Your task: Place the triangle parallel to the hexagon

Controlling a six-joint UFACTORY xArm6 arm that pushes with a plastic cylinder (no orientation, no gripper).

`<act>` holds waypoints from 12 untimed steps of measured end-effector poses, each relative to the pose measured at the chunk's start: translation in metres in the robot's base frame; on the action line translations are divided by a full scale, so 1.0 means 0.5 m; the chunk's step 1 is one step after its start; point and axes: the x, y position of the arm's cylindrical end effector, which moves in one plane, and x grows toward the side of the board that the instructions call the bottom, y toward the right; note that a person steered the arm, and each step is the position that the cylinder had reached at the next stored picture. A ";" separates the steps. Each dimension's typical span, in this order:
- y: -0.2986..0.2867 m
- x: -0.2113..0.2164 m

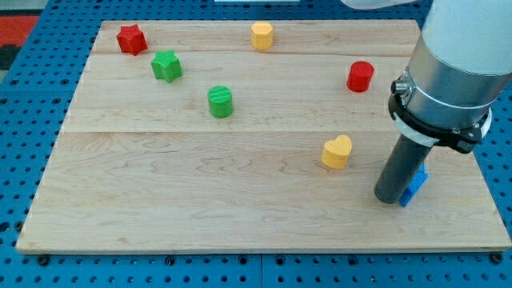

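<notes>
Hiding most of a small blue block [416,186] at the view's lower right is the dark cylindrical rod, so the block's shape cannot be made out; only a bright blue sliver is seen on the rod's right side. My tip [390,198] is planted on the board, touching that blue block or just beside it; contact cannot be confirmed. No hand or jaws are carried: the arm ends in the plain rod, so nothing is spread, pressed or pinched. The grey arm housing above the rod is cut off by the view's top and right edges.

No triangle is clearly identified anywhere; the hidden blue block is the only candidate. The yellow hexagon-like plastic block [262,35] is seen near the view's top edge, centre, well apart from the tip; its facets are hard to resolve.

Other blocks, all matte plastic: a yellow heart [337,151] near the rod's left; a red cylinder [361,76] at upper right; a green cylinder [220,102] left of centre; a green star [166,66] and a red star [131,38] at upper left.

The pale wooden board [200,200] shows planked grain and is laid on a blue perforated base [24,160].
</notes>
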 end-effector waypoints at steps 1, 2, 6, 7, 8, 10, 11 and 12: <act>-0.016 0.059; 0.016 0.124; 0.164 0.074; 0.135 0.022; -0.029 0.002; -0.070 -0.008; -0.039 -0.006; -0.020 -0.089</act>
